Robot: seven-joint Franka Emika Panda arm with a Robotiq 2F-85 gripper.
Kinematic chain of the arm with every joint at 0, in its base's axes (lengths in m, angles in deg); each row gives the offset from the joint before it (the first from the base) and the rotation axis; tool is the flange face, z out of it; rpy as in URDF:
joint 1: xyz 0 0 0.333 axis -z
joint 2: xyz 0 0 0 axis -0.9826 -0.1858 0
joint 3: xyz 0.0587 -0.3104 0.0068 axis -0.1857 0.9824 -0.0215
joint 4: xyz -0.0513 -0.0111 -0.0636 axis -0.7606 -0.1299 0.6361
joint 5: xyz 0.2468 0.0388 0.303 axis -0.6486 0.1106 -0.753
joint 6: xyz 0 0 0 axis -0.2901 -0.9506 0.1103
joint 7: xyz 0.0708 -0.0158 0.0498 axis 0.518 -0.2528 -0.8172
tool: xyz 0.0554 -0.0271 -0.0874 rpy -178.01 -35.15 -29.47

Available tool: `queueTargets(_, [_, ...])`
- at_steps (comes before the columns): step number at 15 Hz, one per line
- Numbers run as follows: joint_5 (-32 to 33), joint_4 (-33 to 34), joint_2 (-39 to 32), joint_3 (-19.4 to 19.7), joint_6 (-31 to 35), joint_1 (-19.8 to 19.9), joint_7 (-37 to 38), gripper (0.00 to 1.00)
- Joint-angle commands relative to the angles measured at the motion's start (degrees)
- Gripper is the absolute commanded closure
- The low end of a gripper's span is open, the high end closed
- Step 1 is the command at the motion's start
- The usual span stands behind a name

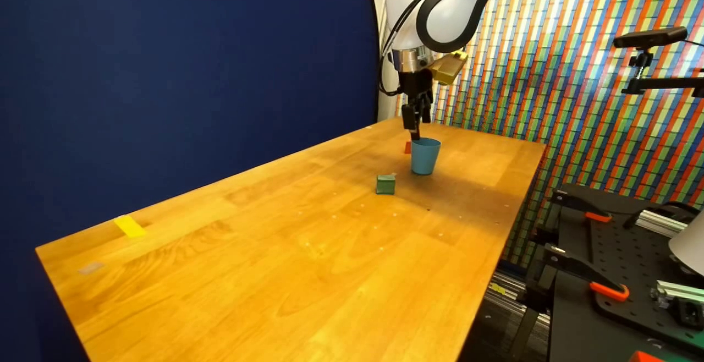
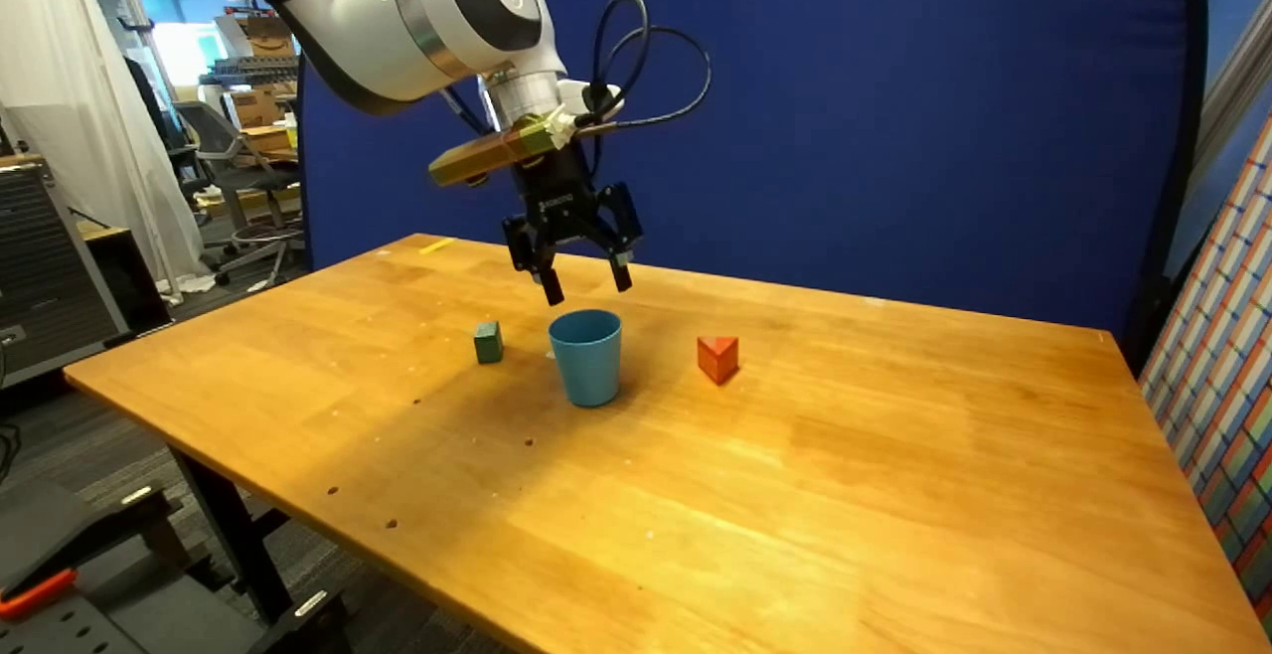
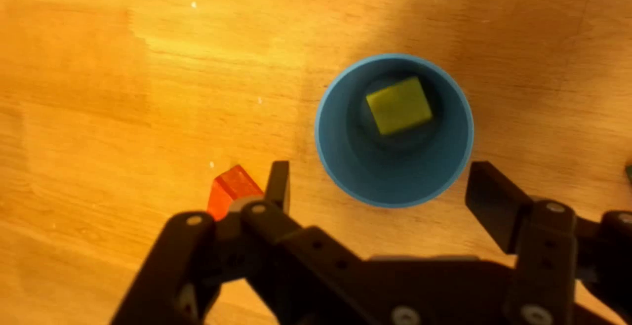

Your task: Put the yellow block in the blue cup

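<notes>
The blue cup (image 1: 425,158) stands upright on the wooden table in both exterior views, and it shows there too (image 2: 588,368). In the wrist view I look down into the cup (image 3: 393,186). The yellow block (image 3: 400,106) lies inside on the cup's bottom; the cup wall hides it in both exterior views. My gripper (image 3: 380,184) is open and empty, its fingers wide apart. In an exterior view the gripper (image 2: 588,282) hangs just above the cup's rim, pointing down. It also shows above the cup in an exterior view (image 1: 419,126).
A dark green cube (image 2: 488,343) sits beside the cup, and it shows in an exterior view (image 1: 385,185). A red triangular block (image 2: 717,360) lies on the cup's other side, partly behind a finger in the wrist view (image 3: 232,189). Yellow tape (image 1: 130,226) marks the table's edge.
</notes>
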State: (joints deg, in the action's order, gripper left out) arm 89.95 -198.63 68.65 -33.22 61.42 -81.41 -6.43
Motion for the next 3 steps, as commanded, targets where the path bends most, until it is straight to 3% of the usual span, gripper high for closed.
queueTargets(1, [-1.2, 0.2, 0.1, -0.3, 0.0, 0.2, -1.0, 0.0])
queueTargets(3, [-1.6, 0.1, 0.0, -0.4, -0.1, 0.2, -1.4, 0.0])
